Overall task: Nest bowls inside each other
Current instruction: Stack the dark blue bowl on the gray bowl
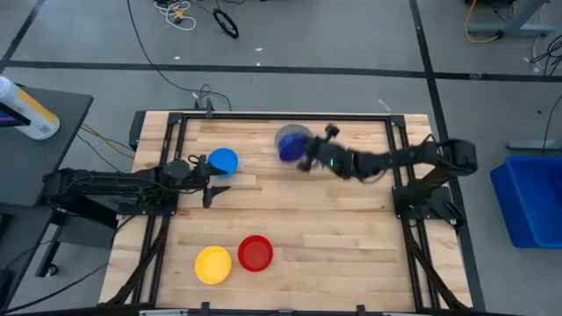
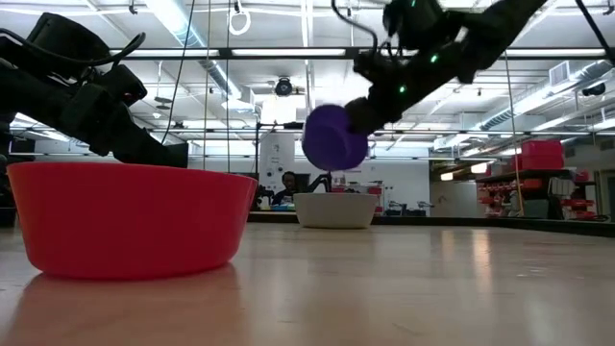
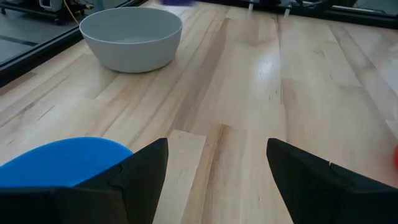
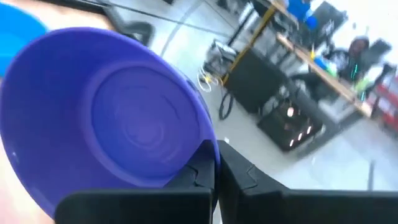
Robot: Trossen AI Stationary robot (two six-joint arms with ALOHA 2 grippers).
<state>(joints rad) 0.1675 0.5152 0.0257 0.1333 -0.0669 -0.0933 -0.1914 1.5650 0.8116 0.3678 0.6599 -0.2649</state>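
A dark blue bowl hangs in the air over the far middle of the table with my right gripper shut on it. Just beyond and below it a grey bowl rests on its base on the wood. At the left, my left gripper stands open with nothing between its fingers, and a light blue bowl sits right beside one finger. A yellow bowl and a red bowl stand side by side near the front edge. My right gripper pinches the dark blue bowl's rim between its two fingers. The fingers come nearly level from the table's right side. The bowl is lifted clear of the table and tipped on its side, its mouth turned toward the wrist.
The table's black frame rails run along both sides. Bare wood lies open across the middle and right of the table. A blue bin stands on the floor off the right side.
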